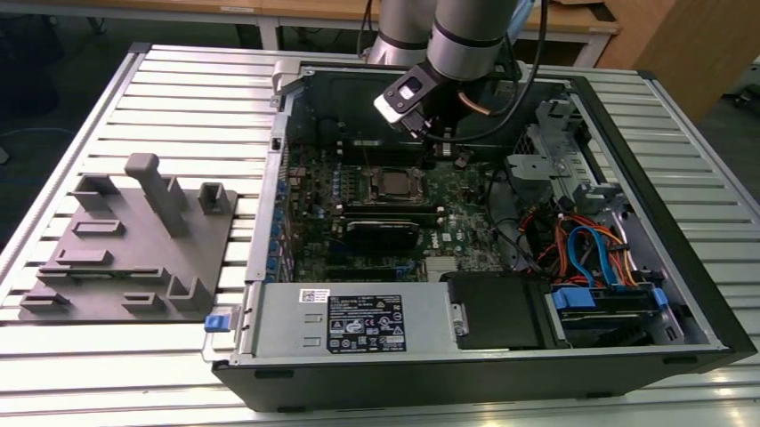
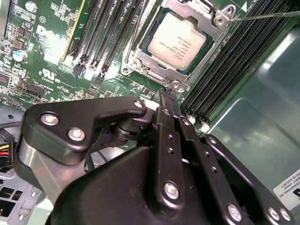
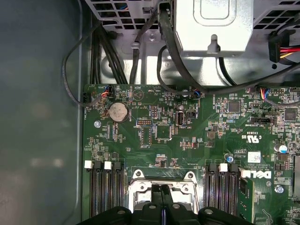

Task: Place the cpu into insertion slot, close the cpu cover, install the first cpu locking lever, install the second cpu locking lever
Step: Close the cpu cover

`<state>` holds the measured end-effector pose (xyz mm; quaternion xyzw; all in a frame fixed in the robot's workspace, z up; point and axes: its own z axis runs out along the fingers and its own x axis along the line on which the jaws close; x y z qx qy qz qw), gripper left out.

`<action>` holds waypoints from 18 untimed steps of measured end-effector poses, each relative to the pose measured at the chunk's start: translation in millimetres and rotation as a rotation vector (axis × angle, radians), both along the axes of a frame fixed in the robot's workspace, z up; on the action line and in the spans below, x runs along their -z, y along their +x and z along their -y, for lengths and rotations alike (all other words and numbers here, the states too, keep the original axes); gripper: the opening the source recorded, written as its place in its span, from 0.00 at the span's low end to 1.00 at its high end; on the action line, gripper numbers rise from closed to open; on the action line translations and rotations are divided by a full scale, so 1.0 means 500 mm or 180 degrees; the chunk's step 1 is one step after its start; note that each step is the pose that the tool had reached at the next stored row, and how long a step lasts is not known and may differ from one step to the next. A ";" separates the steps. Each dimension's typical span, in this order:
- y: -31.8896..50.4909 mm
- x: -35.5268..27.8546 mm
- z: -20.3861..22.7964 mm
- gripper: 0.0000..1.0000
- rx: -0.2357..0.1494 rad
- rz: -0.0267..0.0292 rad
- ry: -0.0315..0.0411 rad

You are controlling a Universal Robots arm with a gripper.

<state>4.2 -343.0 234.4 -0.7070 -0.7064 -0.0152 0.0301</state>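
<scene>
Quick update from us: the gripper [image 2: 165, 93] is clenched, fingers pressed flat together, with nothing between them as far as we can see. The tips hover right at the near edge of the insertion slot [image 2: 135, 62], super close to the little tab on the cpu cover [image 2: 197, 8]. We honestly can't tell if they're touching it. The cpu [image 2: 177, 41] sits in the slot just ahead of the fingertips, pale top up, with the cover lying flat around it. A thin wire lever [image 2: 262, 16] sticks out past the cover's far corner. Black memory slots [image 2: 101, 33] run along both sides of the fingers on the green motherboard [image 3: 187, 131], inside the open computer case [image 1: 665, 294].
</scene>
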 end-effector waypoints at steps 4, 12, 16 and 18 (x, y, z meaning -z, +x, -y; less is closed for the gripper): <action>0.000 0.000 0.0000 0.11 0.0000 0.0000 -0.0001; -0.001 0.000 0.0000 0.11 0.0001 0.0000 -0.0002; -0.018 0.005 0.0000 0.11 -0.0009 0.0000 0.0000; -0.029 0.011 0.0000 0.11 -0.0017 0.0000 0.0002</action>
